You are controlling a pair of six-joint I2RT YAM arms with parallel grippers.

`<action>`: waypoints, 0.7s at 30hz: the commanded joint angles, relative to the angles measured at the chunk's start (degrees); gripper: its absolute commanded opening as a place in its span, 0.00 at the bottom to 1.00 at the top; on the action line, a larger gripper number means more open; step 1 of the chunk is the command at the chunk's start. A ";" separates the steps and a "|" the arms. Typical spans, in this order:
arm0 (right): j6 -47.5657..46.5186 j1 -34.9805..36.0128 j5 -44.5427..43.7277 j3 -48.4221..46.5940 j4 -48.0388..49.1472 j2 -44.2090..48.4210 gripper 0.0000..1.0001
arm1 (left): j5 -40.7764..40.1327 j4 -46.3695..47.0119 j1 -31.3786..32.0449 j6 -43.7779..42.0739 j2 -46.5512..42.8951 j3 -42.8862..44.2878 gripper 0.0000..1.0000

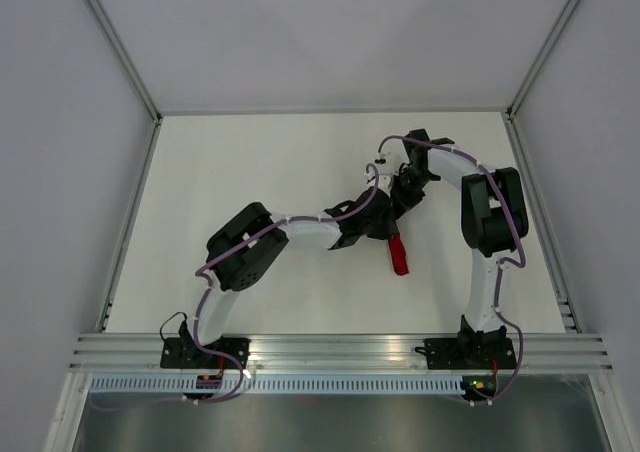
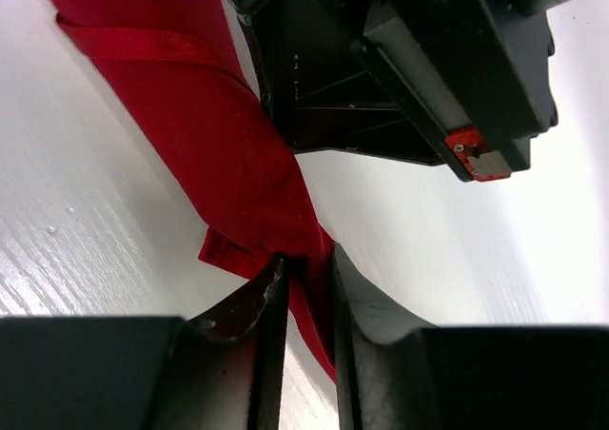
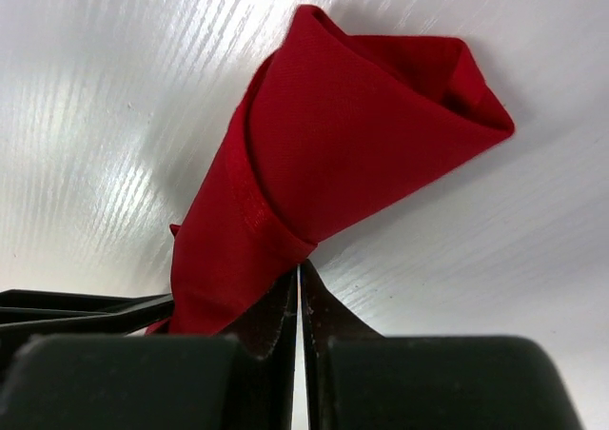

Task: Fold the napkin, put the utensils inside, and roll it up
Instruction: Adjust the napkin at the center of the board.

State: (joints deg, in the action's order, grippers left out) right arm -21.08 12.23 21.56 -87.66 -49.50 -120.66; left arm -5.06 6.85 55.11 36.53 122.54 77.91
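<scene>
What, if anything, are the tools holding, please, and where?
The napkin's narrow end lies between the left tool's parted fingers; grip unclear; the right tool is shut beside it.

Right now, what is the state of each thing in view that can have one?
napkin: rolled into a cone, lying on the table.
left end effector: slightly open, fingers straddling the napkin's narrow end.
right end effector: shut, tips against the napkin's lower edge.
utensils: not visible.

One red napkin (image 1: pixel 400 255), one table (image 1: pixel 250 172), two tools: left tool (image 2: pixel 306 263) and right tool (image 3: pixel 298 276)
</scene>
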 commanded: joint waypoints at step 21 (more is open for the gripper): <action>3.59 -0.36 -0.12 3.45 10.12 7.72 0.14 | 5.32 -12.39 -0.44 -6.21 -0.02 -5.93 0.45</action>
State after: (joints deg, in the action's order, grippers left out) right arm -19.25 12.01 21.17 -85.45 -40.36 -116.03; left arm -0.89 7.22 54.15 35.51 121.01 75.13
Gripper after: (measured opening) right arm 0.141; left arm 0.441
